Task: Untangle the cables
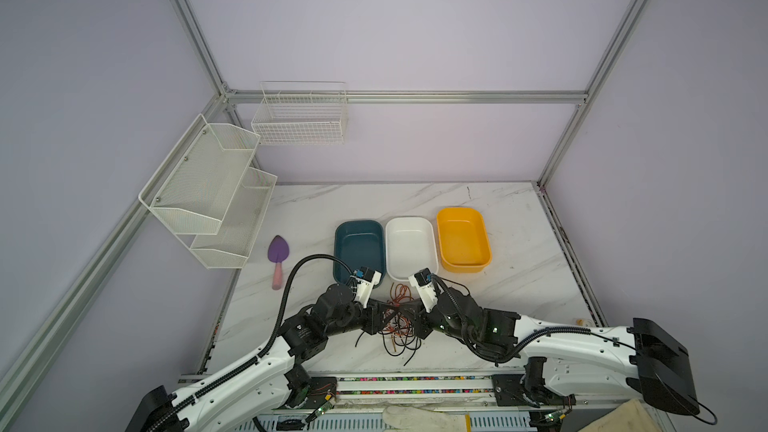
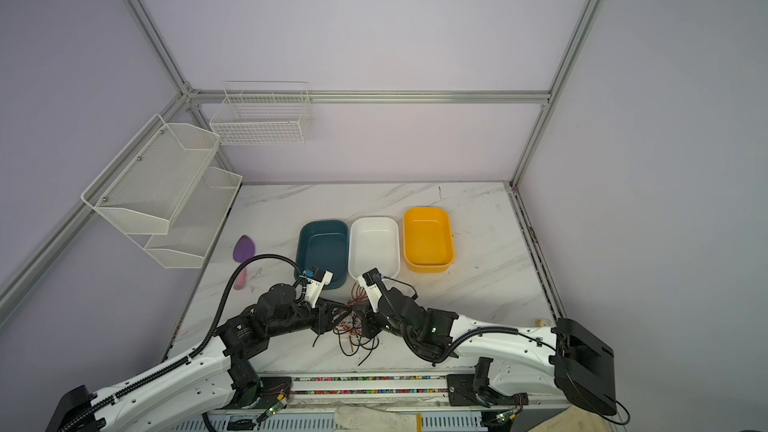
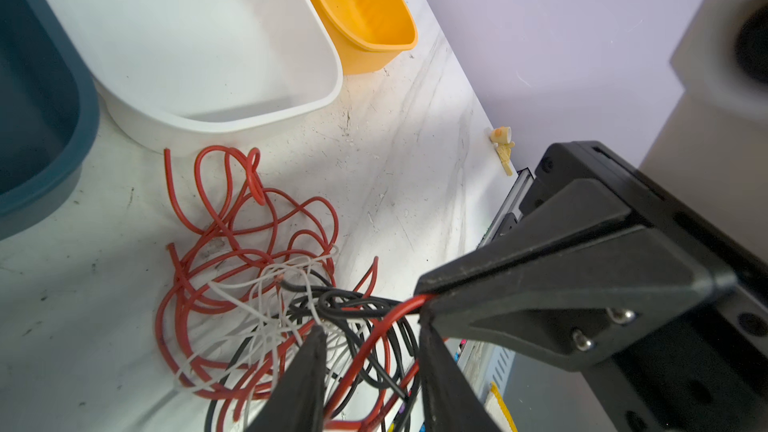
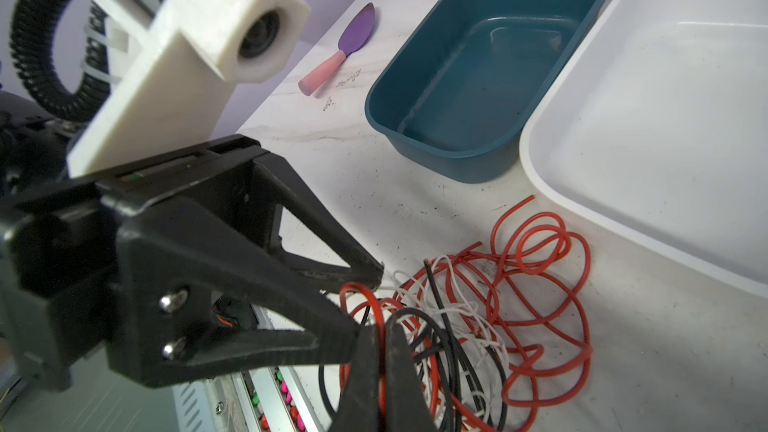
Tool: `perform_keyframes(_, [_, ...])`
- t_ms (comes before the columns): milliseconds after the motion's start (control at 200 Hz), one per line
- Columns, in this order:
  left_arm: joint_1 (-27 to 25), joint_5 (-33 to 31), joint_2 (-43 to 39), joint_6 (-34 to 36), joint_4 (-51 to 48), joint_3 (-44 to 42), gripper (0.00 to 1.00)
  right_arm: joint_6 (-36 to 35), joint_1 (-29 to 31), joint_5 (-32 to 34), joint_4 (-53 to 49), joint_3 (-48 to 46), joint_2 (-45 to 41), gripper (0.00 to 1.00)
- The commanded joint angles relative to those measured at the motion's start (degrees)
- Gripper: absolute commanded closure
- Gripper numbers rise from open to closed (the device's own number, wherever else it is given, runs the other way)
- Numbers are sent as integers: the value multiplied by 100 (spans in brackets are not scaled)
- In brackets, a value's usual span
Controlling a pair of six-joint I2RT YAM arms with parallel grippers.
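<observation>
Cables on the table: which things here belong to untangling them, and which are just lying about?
Job: cables; red cable, pinched by the shut right hand; left hand, open at the tangle.
Lying about: teal bin, white bin, yellow bin, purple trowel, wire basket, mesh shelf.

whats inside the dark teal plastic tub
Nothing: the dark teal plastic tub has a bare floor in the right wrist view. In both top views the left arm's white camera mount covers its near corner.
</observation>
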Motion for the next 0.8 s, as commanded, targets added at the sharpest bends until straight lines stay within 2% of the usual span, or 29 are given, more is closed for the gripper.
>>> perform_keyframes(0, [-49,153,0,128,134,81,64,8,-33,27,187,-62,-149,100])
perform_keyframes(420, [-66,70,-59,166,76,129,100,61,-60,196,166,-99,-140,100])
perform_keyframes(735, [-72,-335,234,-162,-145,939,100,360,-360,413,122,-290,-519,100])
perform_keyframes(795, [-77,-396,399,-235,-267,1201,100,394,-428,395,89,-343,-638,92])
